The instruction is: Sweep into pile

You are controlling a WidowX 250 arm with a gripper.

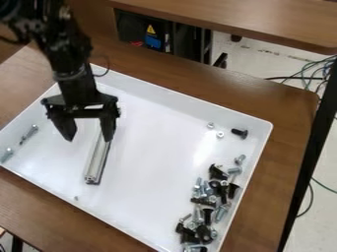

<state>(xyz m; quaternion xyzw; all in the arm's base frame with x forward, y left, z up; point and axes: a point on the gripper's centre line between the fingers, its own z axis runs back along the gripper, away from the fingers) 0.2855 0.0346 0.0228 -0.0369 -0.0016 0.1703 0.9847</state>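
Note:
The black gripper [89,135] hangs over the left part of the white tray [148,142], its two fingers spread apart with nothing between them. Its right finger is at the upper end of a silver metal bar [97,160], overlapping it from this view; whether they touch I cannot tell. The bar lies on the tray floor, slanting toward the lower left. Black and silver screws [211,197] lie in a loose heap along the tray's right side. A black screw [239,133] and two small nuts [215,130] sit near the right corner.
Silver bolts [29,133] lie by the tray's left wall, and one tiny piece [76,198] is near the front wall. Raised walls surround the tray, which stands on a brown wooden table [283,118]. Cables [316,71] hang beyond the table's right side.

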